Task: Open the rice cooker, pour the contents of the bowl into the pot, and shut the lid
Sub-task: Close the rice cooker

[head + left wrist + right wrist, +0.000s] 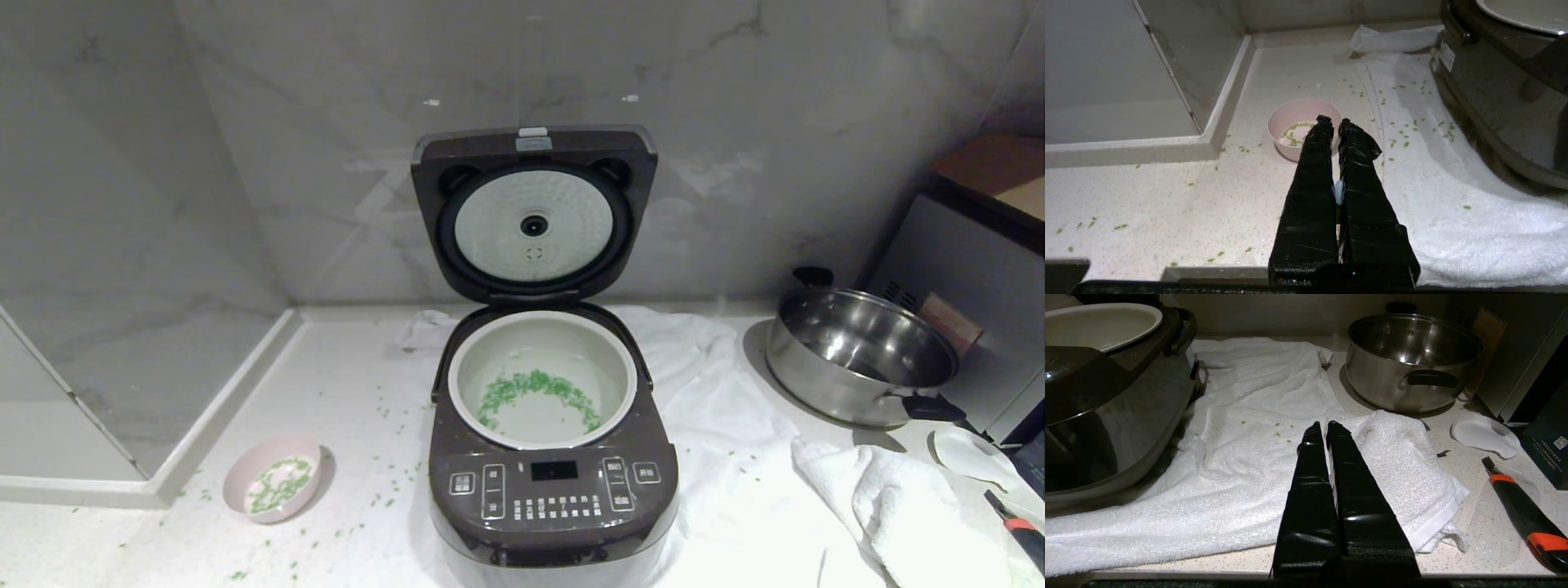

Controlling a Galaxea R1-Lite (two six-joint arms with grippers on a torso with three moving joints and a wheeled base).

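**Head view: cooker open, green grains in the pot**

The head view showed the rice cooker (553, 482) in the middle of the counter (343, 392), sitting on a white towel (718, 425). The lid (534, 214) stood straight up at the back, with its white round plate facing forward. The pot (541, 377) inside was open to see, and a ring of green contents (535, 390) lay on its bottom. The pink bowl (273, 487) sat upright on the counter, to the left of the cooker and apart from it. A few green grains were left inside it. More loose grains (384, 408) lay scattered on the counter around the bowl.

A shiny steel pan (861, 355) stood to the right, past the towel.

Neither arm showed in the head view. The left gripper (1331, 121) hung above the counter with its black fingers pressed together, holding nothing; its tips pointed at the bowl. The right gripper (1323, 426) hung over the towel, also pressed together and empty. An orange and black knife (1523, 510) lay on the counter near it.
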